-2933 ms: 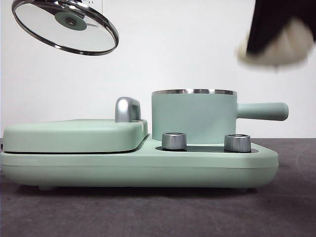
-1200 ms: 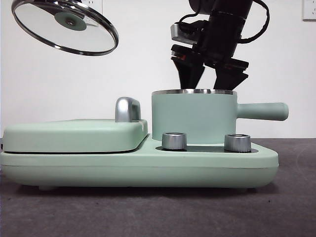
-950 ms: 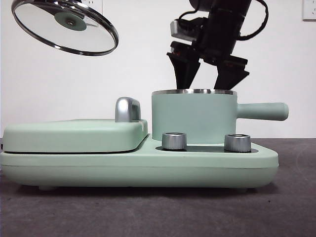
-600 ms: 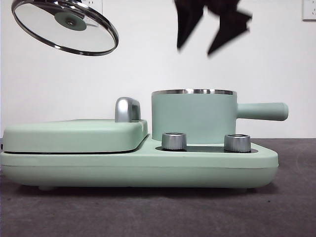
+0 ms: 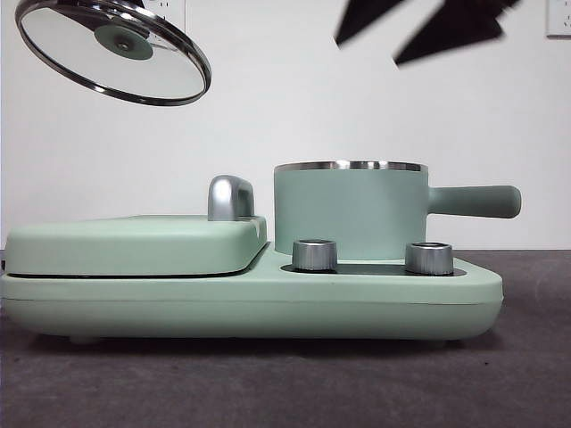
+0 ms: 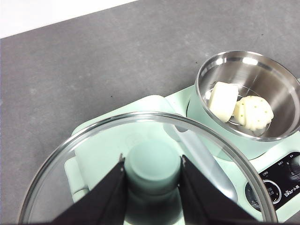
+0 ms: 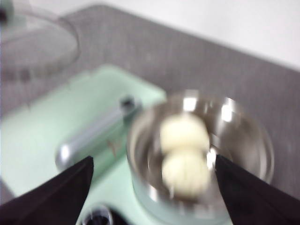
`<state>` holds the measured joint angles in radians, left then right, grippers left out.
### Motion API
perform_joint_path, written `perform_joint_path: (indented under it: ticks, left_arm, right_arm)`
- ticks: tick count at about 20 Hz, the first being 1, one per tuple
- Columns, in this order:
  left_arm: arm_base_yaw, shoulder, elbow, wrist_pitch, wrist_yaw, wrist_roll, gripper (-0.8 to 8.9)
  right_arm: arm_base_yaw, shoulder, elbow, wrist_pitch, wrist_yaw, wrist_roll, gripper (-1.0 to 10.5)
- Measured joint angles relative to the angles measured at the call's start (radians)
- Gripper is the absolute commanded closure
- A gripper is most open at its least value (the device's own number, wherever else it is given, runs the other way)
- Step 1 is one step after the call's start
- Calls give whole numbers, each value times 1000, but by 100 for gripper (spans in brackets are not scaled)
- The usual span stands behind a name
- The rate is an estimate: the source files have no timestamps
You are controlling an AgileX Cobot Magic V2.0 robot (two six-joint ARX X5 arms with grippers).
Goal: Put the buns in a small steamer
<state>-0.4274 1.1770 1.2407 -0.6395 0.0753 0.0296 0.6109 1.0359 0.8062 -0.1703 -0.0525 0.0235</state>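
A mint-green appliance base (image 5: pixel 250 308) sits on a dark grey table (image 5: pixel 268 383). On its left half lies a flat mint-green griddle lid (image 5: pixel 134 242), closed. A steel handle (image 5: pixel 230 197) rises at the lid's right edge, next to the right half of the base; in the left wrist view it shows as a long steel bar (image 6: pixel 201 161) running along the lid. Two steel knobs (image 5: pixel 314 254) (image 5: pixel 429 258) stand upright on a black control panel (image 5: pixel 370 268) at the front right of the base. The panel carries white printed markings, too small to read. A plain white wall (image 5: pixel 294 107) stands behind, with a white fitting at its top right corner (image 5: pixel 558 18).
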Motion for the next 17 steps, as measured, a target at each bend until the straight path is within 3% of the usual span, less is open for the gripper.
perform_joint_path:
  ticks: [4,9,17]
  left_arm:
    - [0,0,0,0,0,0,804]
    - [-9,1,0,3,31,-2,804]
    - [-61,54,0,62,33,-5,804]
  right_arm:
    - [-13,-153,-132,-95,105,3,545]
    - [-64,-322,-133,-272,188,0,545]
    - [-110,-509,-133,-405,257,-1,545]
